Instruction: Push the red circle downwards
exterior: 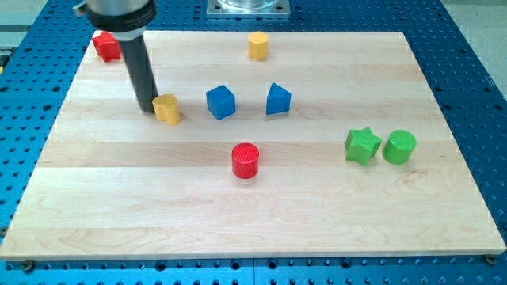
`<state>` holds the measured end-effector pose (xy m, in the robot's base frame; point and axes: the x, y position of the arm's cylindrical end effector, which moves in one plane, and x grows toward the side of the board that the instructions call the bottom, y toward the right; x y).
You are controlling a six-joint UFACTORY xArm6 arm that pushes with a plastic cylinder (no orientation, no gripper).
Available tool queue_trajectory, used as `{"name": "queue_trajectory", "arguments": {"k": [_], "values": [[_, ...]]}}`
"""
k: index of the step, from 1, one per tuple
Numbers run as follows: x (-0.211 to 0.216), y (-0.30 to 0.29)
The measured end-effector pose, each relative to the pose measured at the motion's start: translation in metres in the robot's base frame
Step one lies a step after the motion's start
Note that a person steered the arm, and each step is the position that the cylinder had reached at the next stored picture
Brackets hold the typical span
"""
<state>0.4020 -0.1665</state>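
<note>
1. Near the wooden board's (444,198) upper left, my tip (146,108) is resting just beside a yellow block (167,108), well apart from the red circular block (245,160) (no fingers exist to spread or pinch).
2. Nothing is touching the red circle yet; it is sitting mid-board, with bare wood lying below toward the bottom edge.

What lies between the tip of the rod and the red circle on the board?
In the camera view, the yellow block sits right beside my tip, on the side toward the red circle. Past it, only bare wood.
</note>
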Motion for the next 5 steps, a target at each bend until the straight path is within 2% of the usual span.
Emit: {"name": "queue_trajectory", "arguments": {"k": [1, 2, 3, 4, 5], "values": [[0.019, 0.014], [0.027, 0.091], [0.096, 0.124], [0.092, 0.190], [0.062, 0.202]]}}
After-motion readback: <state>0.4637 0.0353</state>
